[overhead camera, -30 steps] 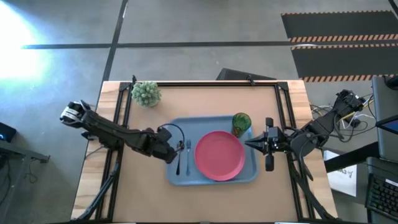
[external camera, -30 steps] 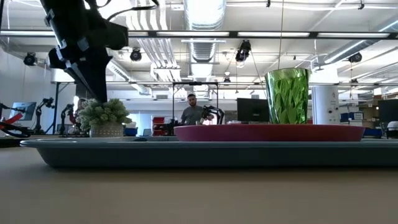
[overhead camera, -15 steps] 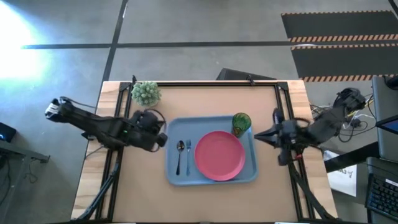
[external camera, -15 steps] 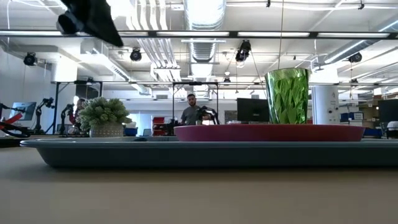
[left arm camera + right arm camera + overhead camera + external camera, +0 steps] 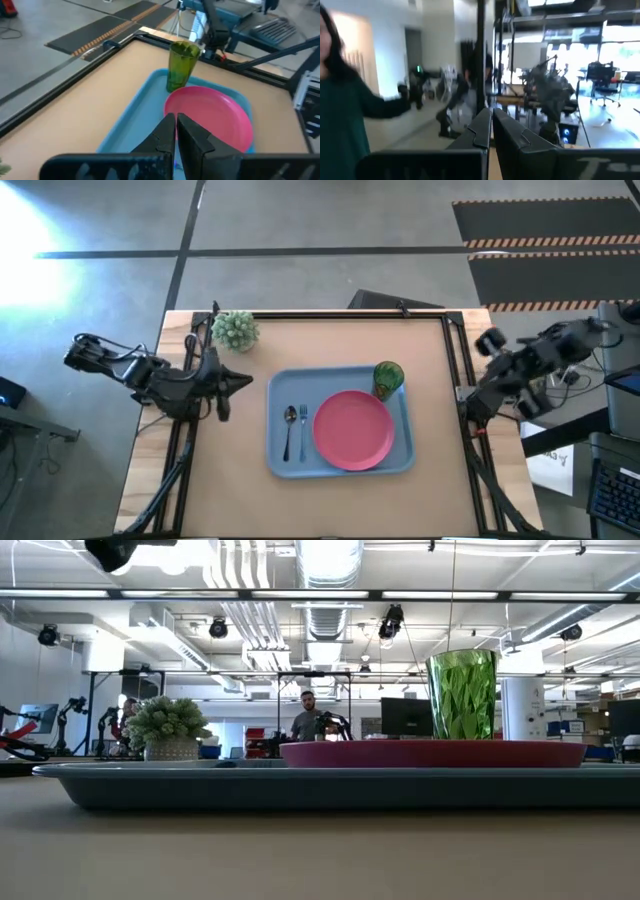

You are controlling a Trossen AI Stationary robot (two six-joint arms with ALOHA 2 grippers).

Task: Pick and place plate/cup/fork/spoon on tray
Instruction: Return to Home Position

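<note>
From where I stood the job looked done. The tray [image 5: 340, 471] sat mid-worktop with the plate [image 5: 352, 429] flat in it. The spoon [image 5: 289, 425] and fork [image 5: 302, 430] lay side by side to the plate's left, and the cup [image 5: 388, 376] stood at the far right corner, just beside the plate.

The left gripper [image 5: 240, 381] hung near the tray's left end, jaws closed on nothing and pointing at it. The right gripper [image 5: 490, 116] was high over the worktop's right edge, jaws likewise shut and empty.

The risk I saw was a low sweep by the left arm. That could nudge the tray or the fuzzy plant [image 5: 235, 330] and topple the cup.

The right wrist view caught a person in a green sleeve [image 5: 342, 102], how close I couldn't tell.

The level view showed the cup upright, but the rim hid the cutlery. Only the overhead showed those.
</note>
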